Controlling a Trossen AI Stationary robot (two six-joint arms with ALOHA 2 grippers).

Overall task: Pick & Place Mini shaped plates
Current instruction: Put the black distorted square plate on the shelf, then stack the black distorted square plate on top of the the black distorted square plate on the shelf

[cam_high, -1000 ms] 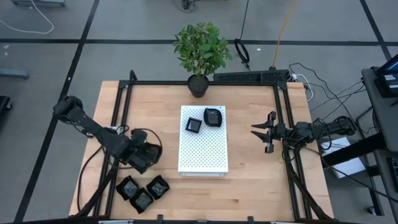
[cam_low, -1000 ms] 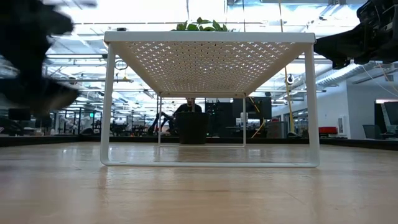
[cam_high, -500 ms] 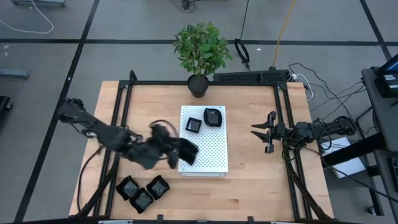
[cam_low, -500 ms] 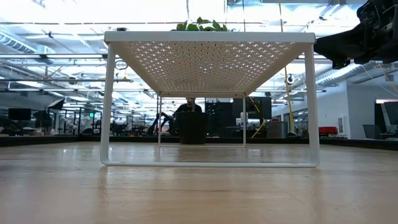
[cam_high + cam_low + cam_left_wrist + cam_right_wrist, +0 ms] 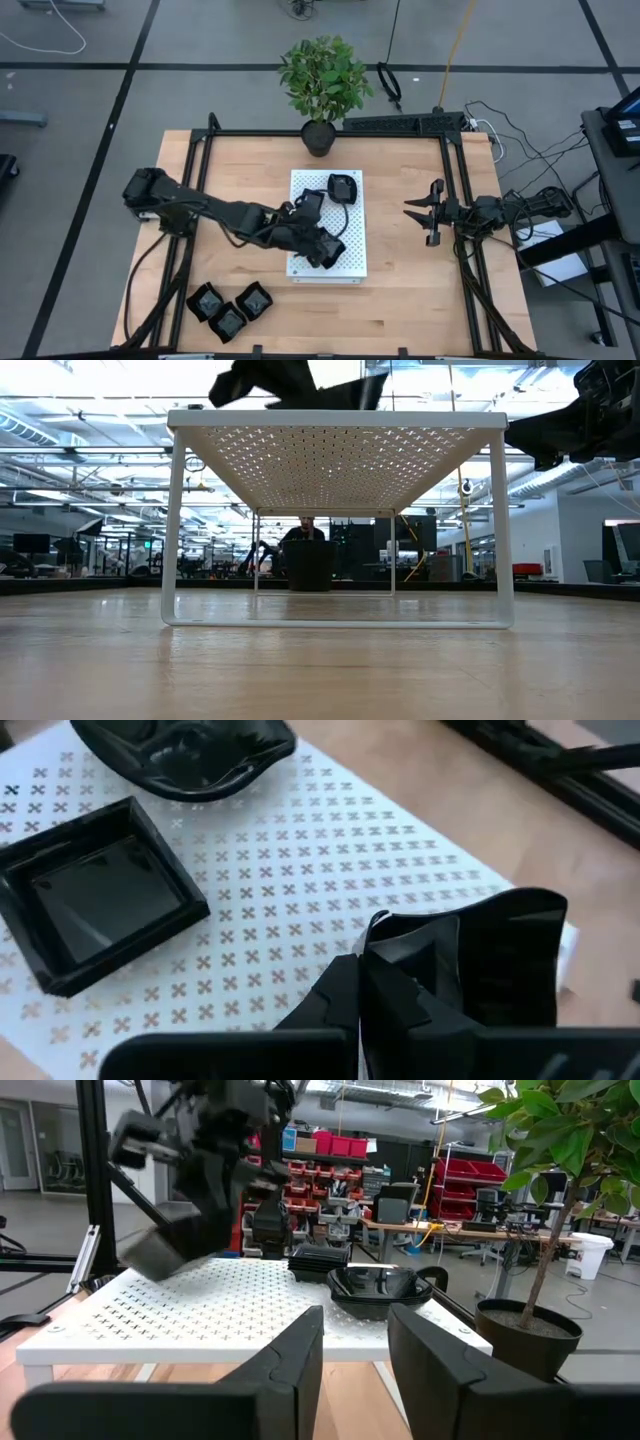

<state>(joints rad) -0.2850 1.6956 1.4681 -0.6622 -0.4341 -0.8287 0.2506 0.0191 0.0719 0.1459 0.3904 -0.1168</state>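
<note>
Left gripper [image 5: 365, 985] pinches a wavy-edged plate [image 5: 500, 955], tilted above the white board [image 5: 350, 255]. On that board sit 2 more: a small square plate [image 5: 95, 905] and a rounded plate [image 5: 343, 187]. Right gripper [image 5: 418, 213] hangs half-spread beside the board, holding nothing.

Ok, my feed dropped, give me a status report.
Left gripper shut on wavy plate, above white board. Right gripper waiting beside board, part open, empty. Two plates already placed. Nothing blocking.

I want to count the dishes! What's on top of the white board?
Two black plates: a square plate and a rounded plate. The left tool holds a third above the white board.
</note>
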